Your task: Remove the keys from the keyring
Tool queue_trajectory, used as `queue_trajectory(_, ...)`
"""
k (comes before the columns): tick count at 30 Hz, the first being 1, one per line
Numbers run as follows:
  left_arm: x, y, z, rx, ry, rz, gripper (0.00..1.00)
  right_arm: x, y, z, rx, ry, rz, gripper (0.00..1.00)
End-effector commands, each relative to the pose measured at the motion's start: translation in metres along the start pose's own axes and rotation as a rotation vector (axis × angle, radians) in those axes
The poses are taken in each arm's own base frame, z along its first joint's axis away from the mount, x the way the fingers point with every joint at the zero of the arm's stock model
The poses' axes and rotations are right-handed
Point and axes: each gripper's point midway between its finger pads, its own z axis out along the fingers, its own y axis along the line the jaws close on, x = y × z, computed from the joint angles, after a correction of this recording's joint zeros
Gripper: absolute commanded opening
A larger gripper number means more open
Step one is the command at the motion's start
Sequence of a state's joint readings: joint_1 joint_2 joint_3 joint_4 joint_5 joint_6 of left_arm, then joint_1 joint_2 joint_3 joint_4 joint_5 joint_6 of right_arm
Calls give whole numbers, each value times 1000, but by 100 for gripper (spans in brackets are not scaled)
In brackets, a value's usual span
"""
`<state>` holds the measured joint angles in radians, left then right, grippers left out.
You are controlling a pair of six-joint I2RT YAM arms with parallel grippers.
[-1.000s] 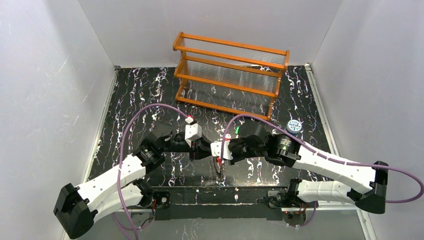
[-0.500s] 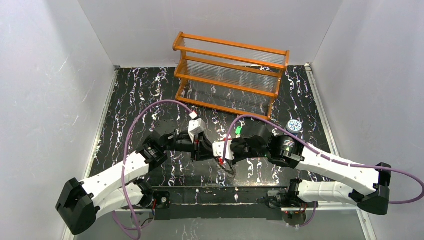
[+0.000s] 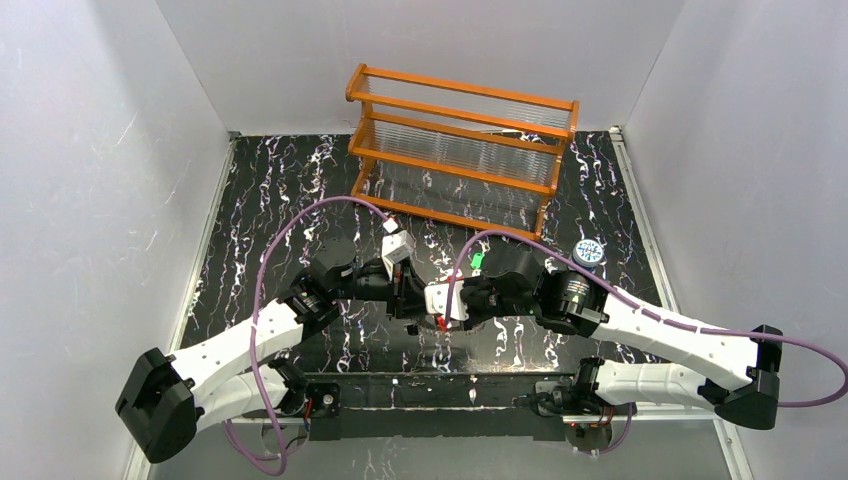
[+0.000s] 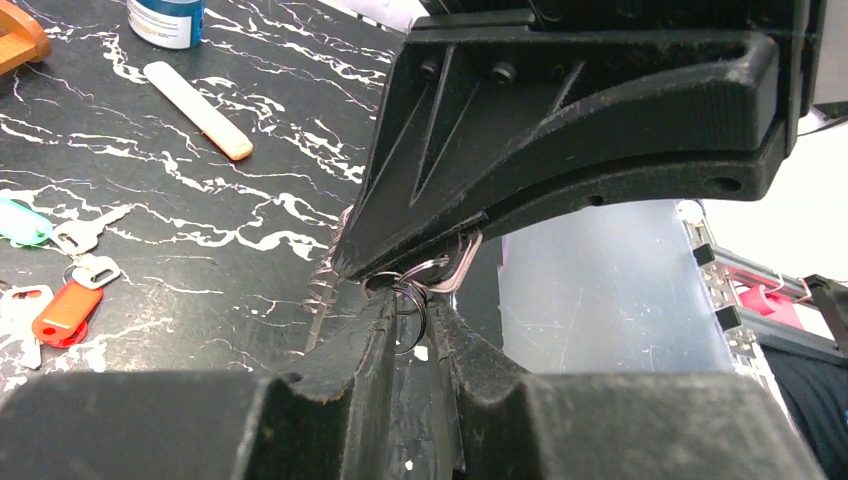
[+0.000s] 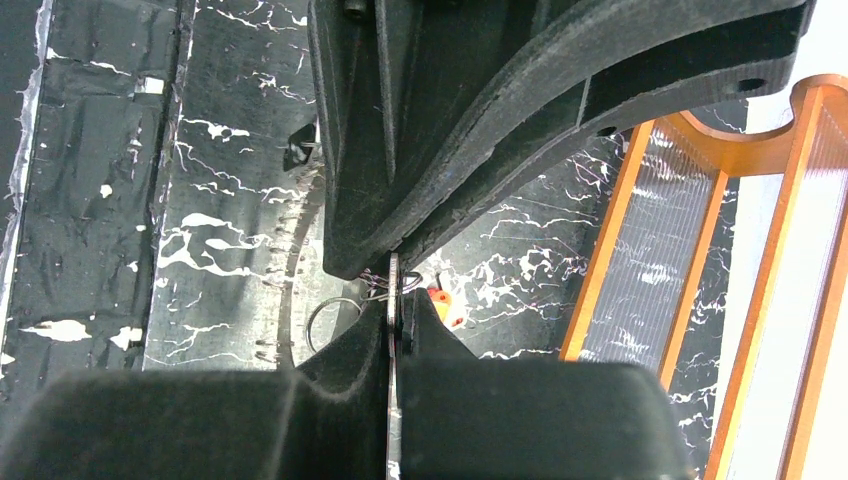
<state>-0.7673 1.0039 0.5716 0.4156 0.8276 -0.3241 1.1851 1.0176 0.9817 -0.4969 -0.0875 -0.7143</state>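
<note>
My two grippers meet tip to tip above the table's near middle. The left gripper [image 3: 415,312] [image 4: 412,305] is closing on a small wire ring [image 4: 410,320]. My right gripper [image 3: 440,315] [image 5: 396,300] is shut on a thin flat metal piece [image 5: 392,315] seen edge-on, with wire rings bunched at its tips. The toothed keyring [image 5: 285,270] [image 4: 320,300] hangs just beside both sets of fingers. Loose keys lie on the table, one with a red head [image 4: 65,310] and one with a green head [image 4: 20,222] [image 3: 477,262]. A red head [image 5: 440,300] shows behind the right fingertips.
An orange wooden rack [image 3: 460,150] with clear ribbed shelves stands at the back. A white stick with an orange end [image 4: 195,95] lies on the black marbled table. A blue-white lid [image 3: 589,252] sits at the right. White walls close in both sides.
My left gripper has hardly moved from its place, up against the right gripper's tips, and its jaws have narrowed. The right arm has barely moved.
</note>
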Motion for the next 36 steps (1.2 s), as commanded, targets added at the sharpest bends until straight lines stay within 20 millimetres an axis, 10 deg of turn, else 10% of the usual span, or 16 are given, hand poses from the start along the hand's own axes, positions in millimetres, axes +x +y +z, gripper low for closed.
queue_trajectory(1, -20, -2, 1, -4, -52, 13, 16, -21, -13, -6, 56, -82, -21, 1)
queue_trajectory(11, -19, -1, 4, 1, -60, -25, 0, -21, -13, -6, 55, -78, -15, 1)
queue_trajectory(23, -19, -2, 3, -11, -71, -79, 15, -16, -20, -5, 95, -55, -11, 1)
queue_trajectory(36, -4, 55, -31, -451, 14, -93, 2, -17, -22, -8, 113, -58, -8, 1)
